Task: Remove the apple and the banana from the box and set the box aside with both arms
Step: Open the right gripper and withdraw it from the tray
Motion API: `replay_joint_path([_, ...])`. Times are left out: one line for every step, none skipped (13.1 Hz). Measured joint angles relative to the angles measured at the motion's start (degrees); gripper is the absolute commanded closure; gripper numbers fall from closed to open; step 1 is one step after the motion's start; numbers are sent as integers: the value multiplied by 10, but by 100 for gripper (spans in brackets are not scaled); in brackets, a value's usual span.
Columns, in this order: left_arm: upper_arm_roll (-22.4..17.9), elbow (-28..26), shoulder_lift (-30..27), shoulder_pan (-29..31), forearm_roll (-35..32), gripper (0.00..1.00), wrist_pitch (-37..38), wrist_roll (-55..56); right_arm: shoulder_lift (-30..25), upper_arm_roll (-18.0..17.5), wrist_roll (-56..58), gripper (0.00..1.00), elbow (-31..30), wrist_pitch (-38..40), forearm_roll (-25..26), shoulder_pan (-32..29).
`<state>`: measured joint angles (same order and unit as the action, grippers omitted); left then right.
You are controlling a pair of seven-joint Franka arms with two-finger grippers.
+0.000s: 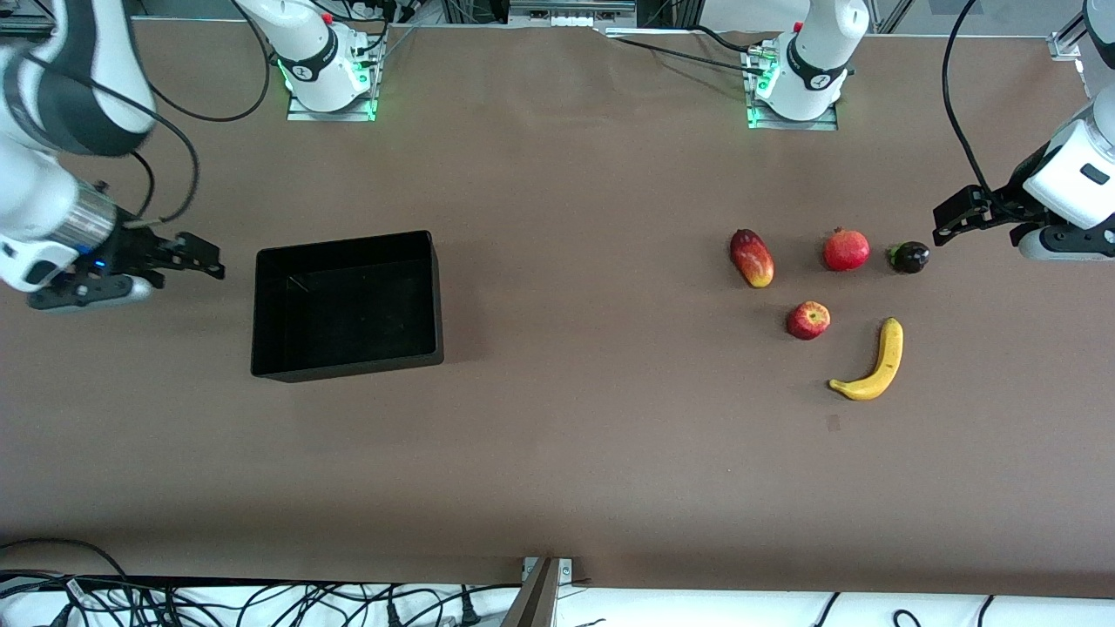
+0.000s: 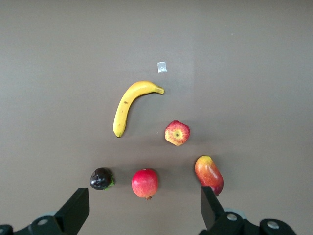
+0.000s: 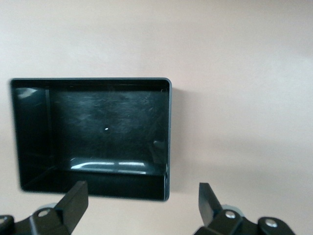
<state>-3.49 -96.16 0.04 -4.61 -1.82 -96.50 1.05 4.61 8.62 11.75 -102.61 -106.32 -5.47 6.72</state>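
Note:
The small red apple (image 1: 808, 320) and the curved yellow banana (image 1: 871, 364) lie on the brown table toward the left arm's end; the banana is nearer the front camera. Both also show in the left wrist view, the apple (image 2: 177, 132) and the banana (image 2: 129, 105). The black open-top box (image 1: 348, 364) stands empty toward the right arm's end and shows in the right wrist view (image 3: 168, 132). My left gripper (image 1: 945, 222) (image 2: 144, 208) is open and empty over the table beside the fruits. My right gripper (image 1: 209, 261) (image 3: 142, 203) is open and empty over the table beside the box.
A red-yellow mango (image 1: 752, 258), a round red pomegranate (image 1: 846, 250) and a small dark fruit (image 1: 908, 257) lie in a row, farther from the front camera than the apple. A small mark (image 1: 833, 423) is on the table near the banana. Bare table lies between box and fruits.

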Motion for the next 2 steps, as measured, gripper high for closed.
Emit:
replay_joint_path([0,0,0,0,0,0,0,0,0,0,-1,0,32,33,0,0])
replay_joint_path([0,0,0,0,0,0,0,0,0,0,-4,0,59,61,0,0])
